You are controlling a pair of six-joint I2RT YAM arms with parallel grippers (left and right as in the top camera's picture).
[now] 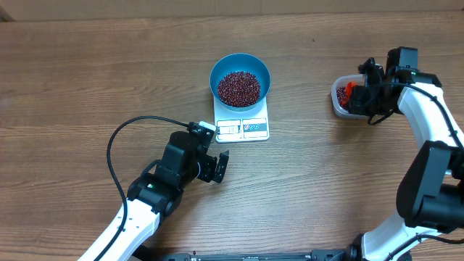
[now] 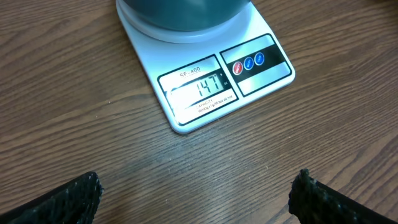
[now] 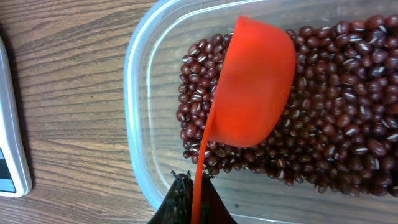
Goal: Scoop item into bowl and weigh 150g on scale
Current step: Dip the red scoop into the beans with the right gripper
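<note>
Scale (image 2: 205,74): lying flat and white on the table (image 2: 74,93), turned at a slant.
Display (image 2: 202,87): showing 147, under the print SF-400.
Buttons (image 2: 249,62): sitting in a dark panel to the right of the display, one red and two blue.
Bowl (image 2: 180,12): sitting on the scale, only its underside showing at the top edge.
Left gripper (image 2: 196,186): hanging over bare wood near the scale, jaws standing wide apart, dark tips showing in both bottom corners.
</note>
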